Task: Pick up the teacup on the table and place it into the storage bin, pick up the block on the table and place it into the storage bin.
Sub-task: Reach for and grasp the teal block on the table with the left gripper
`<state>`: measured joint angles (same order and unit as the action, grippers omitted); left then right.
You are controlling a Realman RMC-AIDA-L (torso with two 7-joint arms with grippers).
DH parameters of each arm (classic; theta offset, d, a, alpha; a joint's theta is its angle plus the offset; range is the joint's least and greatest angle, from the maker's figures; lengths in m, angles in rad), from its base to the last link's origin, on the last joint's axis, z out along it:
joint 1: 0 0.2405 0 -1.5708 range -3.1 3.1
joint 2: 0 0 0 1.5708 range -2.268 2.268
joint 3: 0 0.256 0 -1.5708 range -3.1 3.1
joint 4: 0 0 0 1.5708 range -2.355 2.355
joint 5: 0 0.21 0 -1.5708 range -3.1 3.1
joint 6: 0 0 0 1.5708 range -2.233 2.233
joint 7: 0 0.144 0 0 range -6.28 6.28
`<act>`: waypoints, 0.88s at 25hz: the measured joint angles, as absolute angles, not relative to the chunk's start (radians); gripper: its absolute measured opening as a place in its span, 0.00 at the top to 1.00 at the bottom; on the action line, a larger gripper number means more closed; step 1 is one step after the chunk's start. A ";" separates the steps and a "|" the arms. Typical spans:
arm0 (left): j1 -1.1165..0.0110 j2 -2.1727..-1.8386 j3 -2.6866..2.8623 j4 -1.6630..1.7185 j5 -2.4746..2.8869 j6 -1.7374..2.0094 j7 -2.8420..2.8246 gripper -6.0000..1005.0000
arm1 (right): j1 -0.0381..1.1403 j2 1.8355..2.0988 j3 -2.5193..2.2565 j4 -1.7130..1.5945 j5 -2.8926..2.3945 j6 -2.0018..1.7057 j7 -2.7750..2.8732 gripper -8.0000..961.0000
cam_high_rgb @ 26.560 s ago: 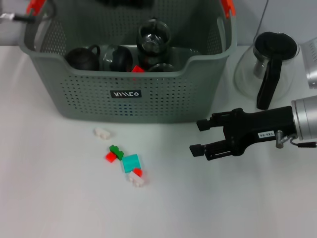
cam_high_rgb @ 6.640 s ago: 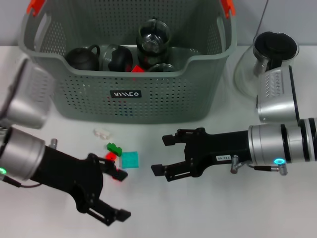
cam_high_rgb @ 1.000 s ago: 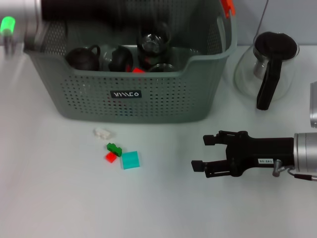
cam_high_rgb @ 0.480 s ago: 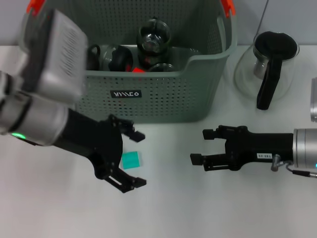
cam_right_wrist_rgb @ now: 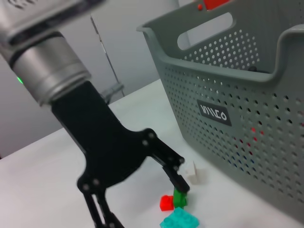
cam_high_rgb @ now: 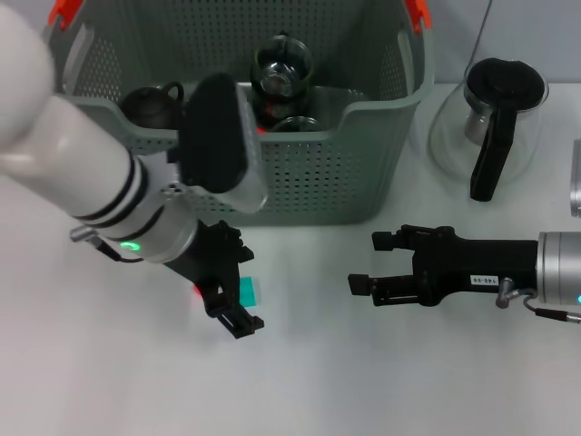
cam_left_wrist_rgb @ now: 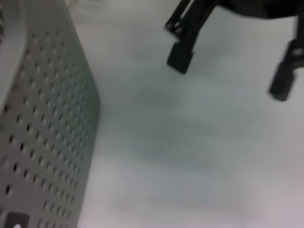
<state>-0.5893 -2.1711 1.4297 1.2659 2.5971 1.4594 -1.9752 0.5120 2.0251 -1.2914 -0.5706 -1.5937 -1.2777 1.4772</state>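
Your left gripper hangs spread open low over the blocks, with the teal block just beside its fingers and the red block, green block and white block clustered under it on the table, close in front of the bin. Your right gripper sits open and empty above bare table to the right of them, well apart from the blocks, with the glass pot behind it beside the bin. Dark teaware already lies inside the bin.

White table. The storage bin stood at its far side; a glass pot with black handle sat to the bin's right. Before the bin lay small blocks: teal, green, red, white.
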 joint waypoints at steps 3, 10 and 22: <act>-0.624 -2.172 1.469 1.217 2.625 1.413 -2.059 0.09 | 0.512 2.025 -1.288 -0.570 -1.594 -1.277 1.479 0.01; -0.660 -2.172 1.552 1.192 2.688 1.384 -2.183 0.11 | 0.512 2.024 -1.284 -0.569 -1.594 -1.267 1.478 0.01; -0.690 -2.173 1.618 1.147 2.722 1.365 -2.246 0.13 | 0.514 2.025 -1.284 -0.569 -1.595 -1.261 1.468 0.01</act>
